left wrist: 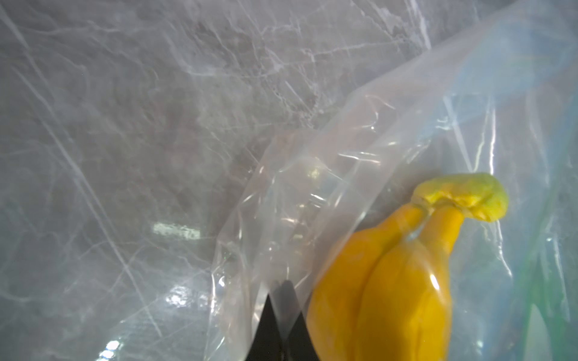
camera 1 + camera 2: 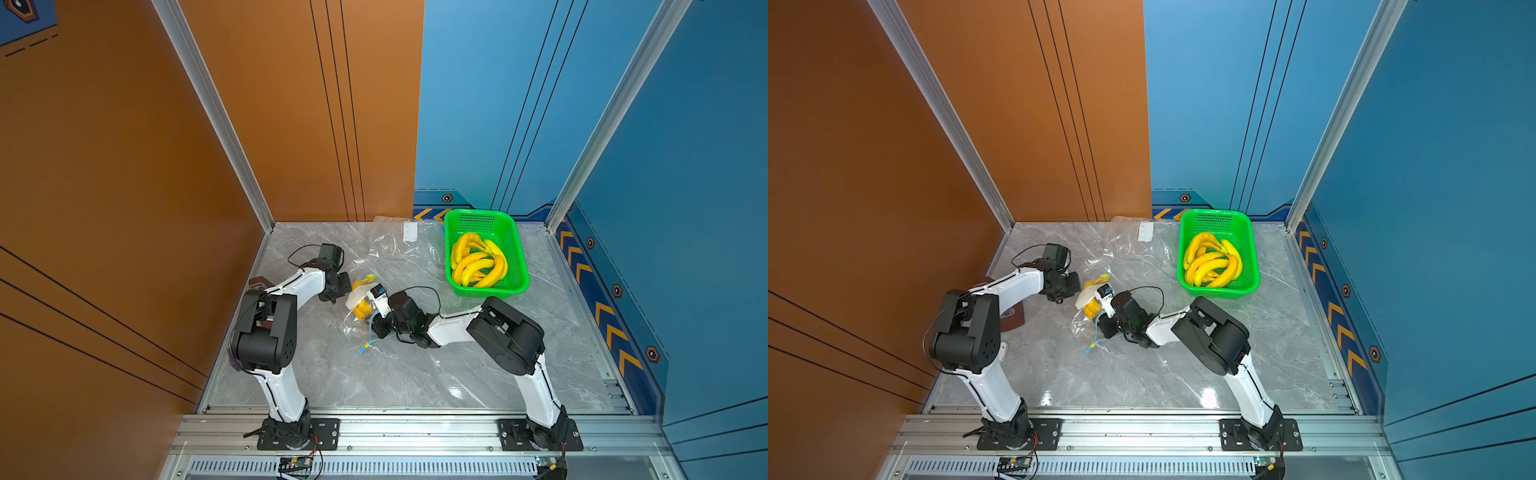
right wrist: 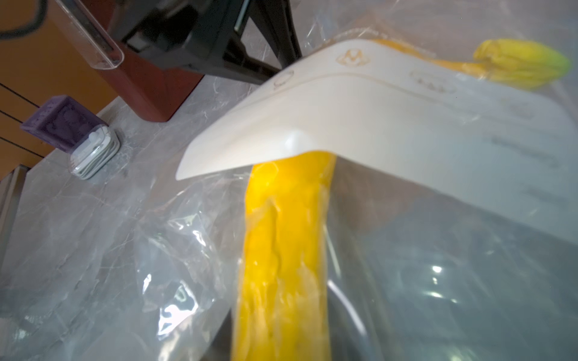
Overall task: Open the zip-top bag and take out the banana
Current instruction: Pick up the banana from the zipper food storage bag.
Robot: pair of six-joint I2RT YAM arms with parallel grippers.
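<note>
The clear zip-top bag (image 2: 353, 328) (image 2: 1080, 328) with a white label panel (image 3: 344, 118) lies mid-table, and the yellow banana (image 2: 362, 309) (image 2: 1091, 308) is inside it. My left gripper (image 2: 344, 287) (image 2: 1077, 287) reaches in from the left. In the left wrist view its black fingertips (image 1: 266, 325) are pressed together on a fold of bag film (image 1: 312, 187), beside the banana (image 1: 391, 281). My right gripper (image 2: 372, 306) (image 2: 1102, 306) comes from the right at the bag's blue zip end. The banana (image 3: 284, 250) runs between its jaws, which show only as dark shapes through the film.
A green basket (image 2: 478, 214) (image 2: 1214, 212) holding several bananas stands at the back right. An empty clear bag (image 2: 399, 241) lies behind the arms. A brown block (image 2: 1013, 320), a purple box (image 3: 62, 122) and a white cable bundle (image 3: 93, 153) sit by the left wall.
</note>
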